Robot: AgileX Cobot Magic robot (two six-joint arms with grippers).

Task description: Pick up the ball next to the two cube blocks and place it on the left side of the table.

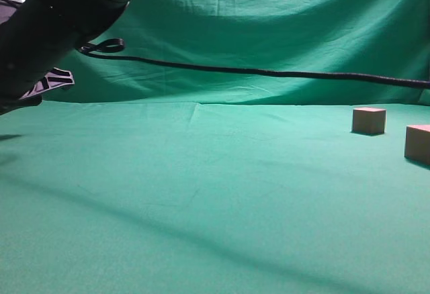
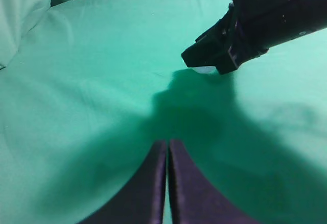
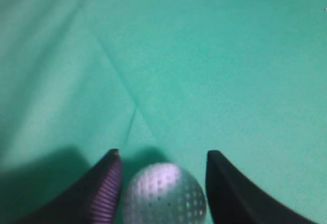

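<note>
The white dimpled ball [image 3: 164,194] sits between the two fingers of my right gripper [image 3: 163,153], which stand open on both of its sides, low over the green table [image 3: 214,55]. In the left wrist view the right gripper [image 2: 204,65] hangs just above the cloth with a sliver of the ball [image 2: 206,70] under it. My left gripper [image 2: 167,141] is shut and empty, a short way from it. The two cube blocks [image 1: 369,120] [image 1: 418,143] stand at the far right of the exterior view. The ball is hidden there.
A dark arm [image 1: 60,12] fills the upper left of the exterior view. A black cable [image 1: 269,72] runs across in front of the green backdrop. Arm shadows cross the cloth [image 1: 201,193]. Cloth folds rise at the left wrist view's left edge [image 2: 20,19].
</note>
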